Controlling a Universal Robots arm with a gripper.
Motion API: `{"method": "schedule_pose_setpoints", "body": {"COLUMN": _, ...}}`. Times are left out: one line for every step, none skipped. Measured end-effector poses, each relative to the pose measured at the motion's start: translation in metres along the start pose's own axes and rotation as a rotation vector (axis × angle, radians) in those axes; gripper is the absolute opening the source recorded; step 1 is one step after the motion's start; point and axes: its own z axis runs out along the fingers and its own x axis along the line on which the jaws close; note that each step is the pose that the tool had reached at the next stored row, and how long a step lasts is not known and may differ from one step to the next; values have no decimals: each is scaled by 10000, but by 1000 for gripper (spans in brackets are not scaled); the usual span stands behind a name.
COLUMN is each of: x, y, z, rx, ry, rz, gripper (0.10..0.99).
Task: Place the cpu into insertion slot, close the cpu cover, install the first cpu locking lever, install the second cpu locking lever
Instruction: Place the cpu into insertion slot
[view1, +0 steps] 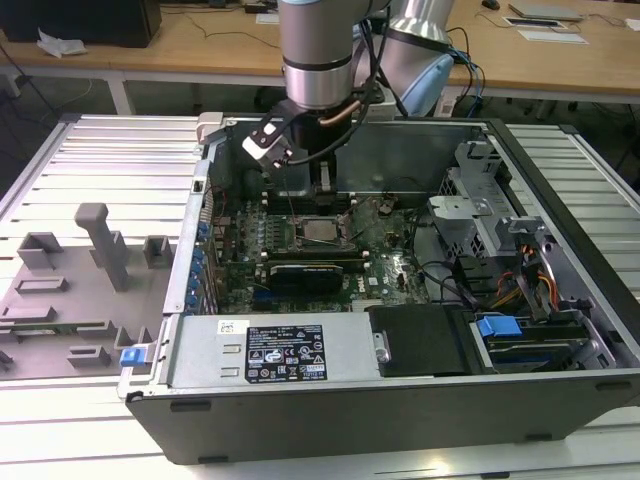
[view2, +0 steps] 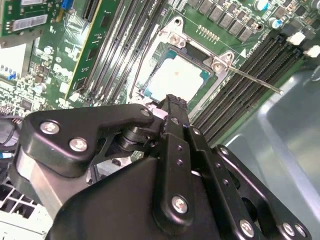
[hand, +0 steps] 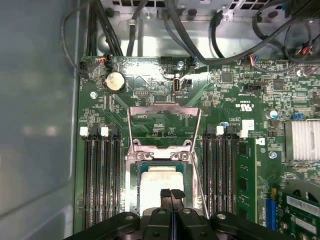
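Your jaws are pressed together, tips just above the cpu (hand: 160, 177) seated in the slot (hand: 135, 186); the cover (hand: 164, 105) lies flipped open.

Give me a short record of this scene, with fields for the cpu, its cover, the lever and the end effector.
cpu: lies in the insertion slot, silver top showing
cpu cover: open, swung away from the slot, not over the cpu
locking lever: thin metal rod, raised and free beside the slot
end effector: fingertips together, nothing seen between them, close above the cpu
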Motion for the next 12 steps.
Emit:
{"method": "schedule_pose_setpoints", "body": {"x": -1, "y": 3, "z": -29, "rx": 0, "ry": 0, "rz": 0, "gripper": 106}}
{"method": "schedule_pose_setpoints", "body": {"x": -2, "y": 7, "z": -67, "rx": 0, "ry": 1, "rz": 0, "gripper": 106}}
{"method": "schedule_pose_setpoints", "body": {"x": -2, "y": 9, "z": -87, "rx": 0, "ry": 1, "rz": 0, "gripper": 106}}
{"method": "schedule_pose_setpoints", "body": {"x": -3, "y": 12, "z": -112, "rx": 0, "ry": 1, "rz": 0, "gripper": 106}}
{"method": "schedule_pose_setpoints", "body": {"x": -3, "y": 14, "z": -129, "rx": 0, "ry": 1, "rz": 1, "gripper": 106}}
{"method": "schedule_pose_setpoints", "body": {"x": -3, "y": 14, "z": -131, "rx": -1, "ry": 2, "rz": 0, "gripper": 106}}
{"method": "schedule_pose_setpoints", "body": {"x": -3, "y": 14, "z": -130, "rx": -1, "ry": 3, "rz": 0, "gripper": 106}}
{"method": "schedule_pose_setpoints", "body": {"x": -3, "y": 14, "z": -130, "rx": -2, "ry": 3, "rz": 0, "gripper": 106}}
{"method": "schedule_pose_setpoints", "body": {"x": -3, "y": 14, "z": -132, "rx": -1, "ry": 2, "rz": 0, "gripper": 106}}
{"method": "schedule_pose_setpoints", "body": {"x": -3, "y": 14, "z": -133, "rx": 0, "ry": 1, "rz": 0, "gripper": 106}}
{"method": "schedule_pose_setpoints", "body": {"x": -3, "y": 14, "z": -133, "rx": 0, "ry": 1, "rz": 0, "gripper": 106}}
{"method": "schedule_pose_setpoints", "body": {"x": -3, "y": 14, "z": -133, "rx": 0, "ry": 1, "rz": 1, "gripper": 106}}
